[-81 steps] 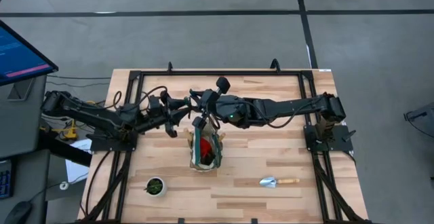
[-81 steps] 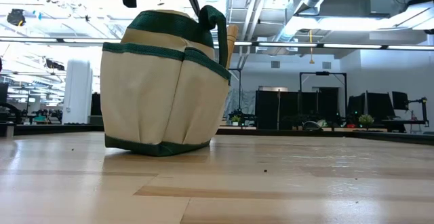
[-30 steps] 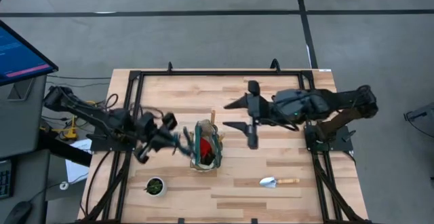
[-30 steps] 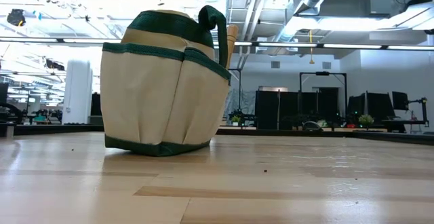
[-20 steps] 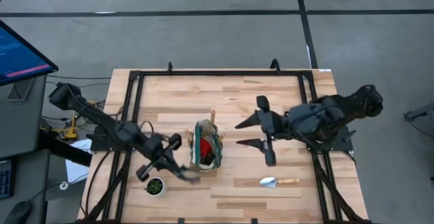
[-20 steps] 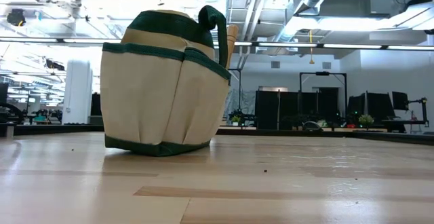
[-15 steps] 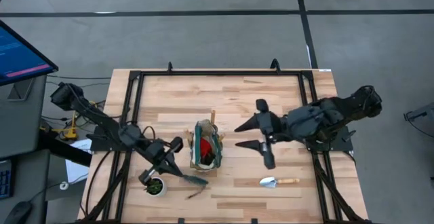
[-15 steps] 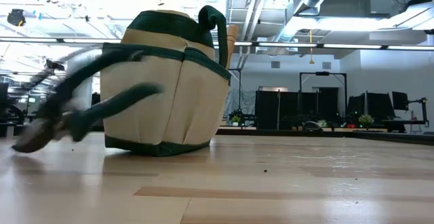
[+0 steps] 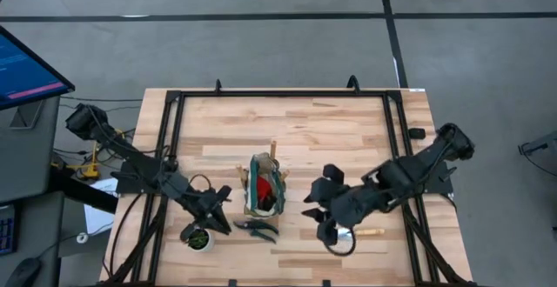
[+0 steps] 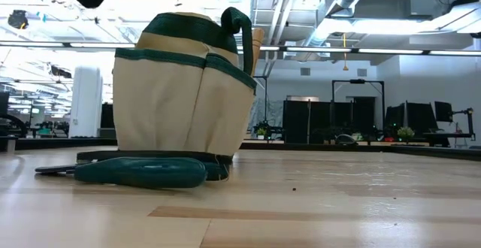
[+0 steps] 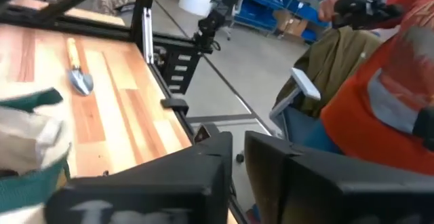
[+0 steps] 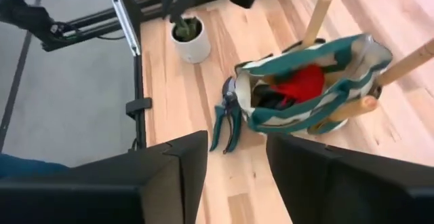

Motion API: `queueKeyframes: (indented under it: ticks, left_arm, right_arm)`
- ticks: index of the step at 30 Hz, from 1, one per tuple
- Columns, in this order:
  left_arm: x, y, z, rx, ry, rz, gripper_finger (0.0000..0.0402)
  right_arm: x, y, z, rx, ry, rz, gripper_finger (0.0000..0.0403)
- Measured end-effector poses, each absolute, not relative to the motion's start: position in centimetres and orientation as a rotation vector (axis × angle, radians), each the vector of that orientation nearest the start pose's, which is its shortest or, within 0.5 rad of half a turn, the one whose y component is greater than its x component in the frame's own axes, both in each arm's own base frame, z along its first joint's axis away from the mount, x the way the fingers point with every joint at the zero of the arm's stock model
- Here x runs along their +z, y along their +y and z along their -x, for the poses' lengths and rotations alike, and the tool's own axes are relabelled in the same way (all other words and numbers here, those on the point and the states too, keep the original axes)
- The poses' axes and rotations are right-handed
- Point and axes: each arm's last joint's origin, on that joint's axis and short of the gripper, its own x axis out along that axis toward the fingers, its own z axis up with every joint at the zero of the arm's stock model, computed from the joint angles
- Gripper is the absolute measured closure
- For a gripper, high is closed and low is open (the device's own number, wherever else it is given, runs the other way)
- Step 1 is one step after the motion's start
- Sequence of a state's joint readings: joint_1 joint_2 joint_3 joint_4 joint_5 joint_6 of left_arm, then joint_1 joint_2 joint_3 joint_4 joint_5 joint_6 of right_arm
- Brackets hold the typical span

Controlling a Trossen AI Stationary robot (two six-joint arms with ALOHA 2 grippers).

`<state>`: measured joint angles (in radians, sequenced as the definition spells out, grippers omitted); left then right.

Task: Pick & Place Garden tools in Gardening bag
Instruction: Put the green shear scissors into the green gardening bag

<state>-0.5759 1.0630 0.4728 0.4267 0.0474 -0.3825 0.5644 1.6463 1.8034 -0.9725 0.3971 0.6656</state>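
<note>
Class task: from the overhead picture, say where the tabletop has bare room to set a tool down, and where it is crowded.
Bare: the far strip between the black frame and the bag. Crowded: the near side, with pot, shears, left gripper, right gripper and trowel.

Site was an open industrial lab: exposed ceiling ducts [image 10: 353, 7], dark equipment racks [image 10: 316, 120], monitor [image 9: 26, 65] beside wooden bench [image 9: 348, 122]

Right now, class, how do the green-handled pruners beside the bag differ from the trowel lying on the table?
The pruners have dark green handles and dark blades; the trowel has a light wooden handle and silver head. The pruners lie right against the gardening bag; the trowel lies apart from it, beneath the right gripper. Both lie flat on the table, outside the bag.
</note>
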Motion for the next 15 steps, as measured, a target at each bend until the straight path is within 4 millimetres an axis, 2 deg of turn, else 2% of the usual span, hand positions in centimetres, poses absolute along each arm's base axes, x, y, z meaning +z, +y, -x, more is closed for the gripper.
queueKeyframes:
  ticks: [6,11,15]
  left_arm:
    - [22.3,-13.6,-19.1,-0.572,0.330,0.298,0.0307]
    - [22.4,-16.4,-21.4,-0.641,0.371,0.236,0.0246]
    - [21.5,-18.4,-23.9,-0.637,0.477,0.215,0.0213]
  right_arm:
    - [39.2,19.3,-27.9,-0.095,0.750,-0.342,0.0265]
    - [39.4,20.7,-26.4,-0.091,0.751,-0.406,0.0265]
    - [39.3,21.6,-25.4,-0.101,0.752,-0.410,0.0265]
